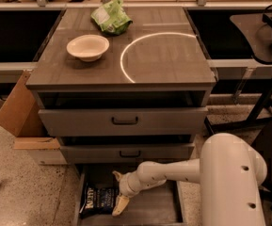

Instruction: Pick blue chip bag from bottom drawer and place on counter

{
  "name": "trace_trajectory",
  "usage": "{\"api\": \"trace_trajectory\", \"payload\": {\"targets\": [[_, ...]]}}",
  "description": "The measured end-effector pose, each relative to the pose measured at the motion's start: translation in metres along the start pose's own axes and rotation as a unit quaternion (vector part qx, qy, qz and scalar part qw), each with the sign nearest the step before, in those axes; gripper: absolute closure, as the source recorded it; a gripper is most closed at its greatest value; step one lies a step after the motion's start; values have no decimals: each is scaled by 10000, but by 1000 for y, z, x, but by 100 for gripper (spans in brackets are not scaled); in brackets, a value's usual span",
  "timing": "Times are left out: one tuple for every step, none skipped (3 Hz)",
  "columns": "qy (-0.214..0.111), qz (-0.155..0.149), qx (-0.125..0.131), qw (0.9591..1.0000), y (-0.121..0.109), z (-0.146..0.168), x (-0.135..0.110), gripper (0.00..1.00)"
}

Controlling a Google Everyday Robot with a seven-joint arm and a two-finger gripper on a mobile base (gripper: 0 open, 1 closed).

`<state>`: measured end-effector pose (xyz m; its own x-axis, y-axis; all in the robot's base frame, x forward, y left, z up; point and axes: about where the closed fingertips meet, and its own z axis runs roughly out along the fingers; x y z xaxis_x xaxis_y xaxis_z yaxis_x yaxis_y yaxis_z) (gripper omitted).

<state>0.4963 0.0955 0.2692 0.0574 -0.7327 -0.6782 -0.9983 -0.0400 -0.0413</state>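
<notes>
The blue chip bag [98, 200] lies flat at the left of the open bottom drawer [152, 210]. My gripper [118, 191] reaches down into that drawer, just right of the bag. Its fingers are spread open, with the lower fingertip [120, 206] at the bag's right edge. Nothing is held. The counter [173, 62], with its white arc, is well above.
A cream bowl [87, 47] and a light green snack bag [111, 17] sit on the counter's left and back. Two upper drawers [124, 121] stand slightly open above my arm. A cardboard box [15, 112] stands left of the cabinet and a black stand [267, 84] to its right.
</notes>
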Motion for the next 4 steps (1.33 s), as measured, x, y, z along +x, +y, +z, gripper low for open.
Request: {"api": "trace_trajectory", "payload": {"targets": [[-274,-154,-3,9995,-16,56,8,0],[-394,-213,-78,9990,-27,93,10,0],[-389,-127,-219,9989,-32,128,19,0],[-360,33,-449,9983,-30,163,33,27]]}}
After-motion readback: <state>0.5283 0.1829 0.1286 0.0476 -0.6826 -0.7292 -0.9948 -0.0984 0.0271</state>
